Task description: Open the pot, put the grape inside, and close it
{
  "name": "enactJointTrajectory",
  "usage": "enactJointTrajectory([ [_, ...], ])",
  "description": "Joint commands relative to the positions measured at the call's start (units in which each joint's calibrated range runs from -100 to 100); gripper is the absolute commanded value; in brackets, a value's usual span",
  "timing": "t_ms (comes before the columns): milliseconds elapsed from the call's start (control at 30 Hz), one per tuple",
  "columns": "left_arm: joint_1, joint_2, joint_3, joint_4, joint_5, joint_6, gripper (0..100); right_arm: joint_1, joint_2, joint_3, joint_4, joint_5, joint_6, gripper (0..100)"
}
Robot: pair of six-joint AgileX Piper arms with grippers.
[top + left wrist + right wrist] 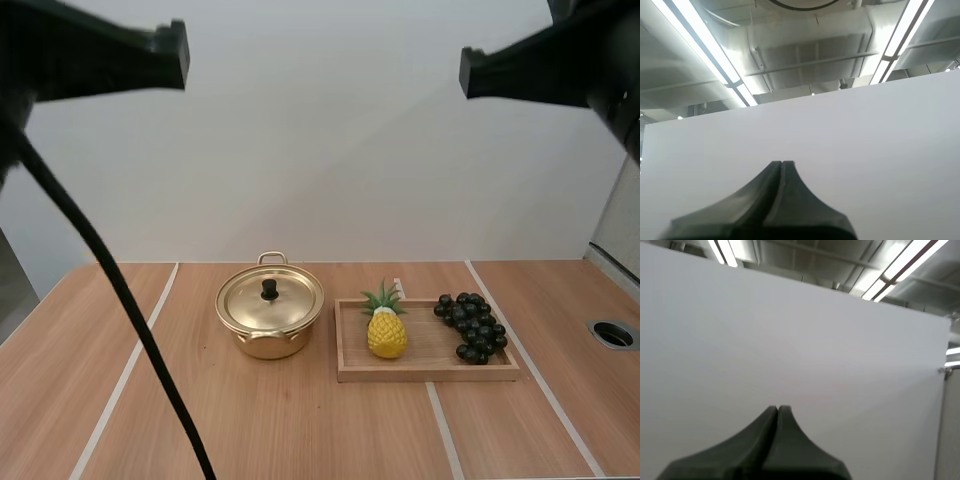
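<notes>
— Two grippers, so how does each one stand?

— On the left gripper (782, 163) the fingers lie flat against each other as one dark wedge, with nothing between them. The right gripper (777, 408) is the same: closed up tight and holding nothing. Both face a plain white wall. From the high view they sit raised, one to each side, well apart from everything on the table (300, 430).

— And the pot?

— The gold pot (270, 322) stands upright about midway between the table's left and right edges, nearer the far edge than the near one. Its lid (272, 302) is on and sits level, with the black knob (269, 290) in the centre. One handle shows at the far side.

— Where are the grapes?

— The bunch of dark grapes (472, 326) lies at the right end of the wooden tray (430, 372), against its far right corner, and some berries reach over the rim. The tray sits just beside the pot on its right, with a narrow gap between them.

— Anything else in the tray?

— A small yellow pineapple (386, 335) stands upright toward the tray's left end, apart from the grapes. A round hole (612, 334) shows near the table's right edge.
</notes>
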Motion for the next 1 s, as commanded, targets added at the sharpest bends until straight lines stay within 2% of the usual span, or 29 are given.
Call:
enactJointTrajectory([
  [0,0.13,6.10,-8.78,-0.72,11.76,-0.05,0,-0.14,5.03,-10.62,-11.06,16.86,12.28,0],
  [67,0.13,9.97,-15.73,-0.55,17.24,-0.05,0,-0.14,9.89,-19.20,-23.37,31.10,25.66,0],
  [133,0.13,12.89,-20.78,-0.55,21.49,-0.05,0,-0.14,15.22,-27.43,-34.00,46.05,34.87,0],
  [200,0.13,15.62,-25.20,-0.55,25.10,-0.05,0,-0.14,19.96,-34.12,-40.34,56.85,37.00,0],
  [267,0.13,18.33,-29.78,-0.55,29.69,-0.05,0,-0.14,24.64,-40.83,-43.75,66.09,37.00,0],
  [400,0.13,24.31,-39.18,-0.46,44.02,-1.79,0,-0.14,32.24,-51.87,-43.02,80.14,32.54,0],
  [467,0.13,28.19,-44.17,-0.42,52.13,-3.32,0,-0.14,36.03,-57.97,-42.34,80.14,30.38,0],
  [600,0.20,36.41,-53.88,-0.42,69.87,-4.20,0,-0.14,42.05,-65.42,-42.45,80.14,30.28,0],
  [767,0.20,46.65,-65.53,-0.31,94.81,-3.75,0,-0.14,44.95,-64.91,-44.25,80.14,30.28,0],
  [967,0.20,53.03,-67.89,-0.45,96.25,-2.69,0,-0.14,46.03,-54.93,-44.94,80.14,30.90,0],
])
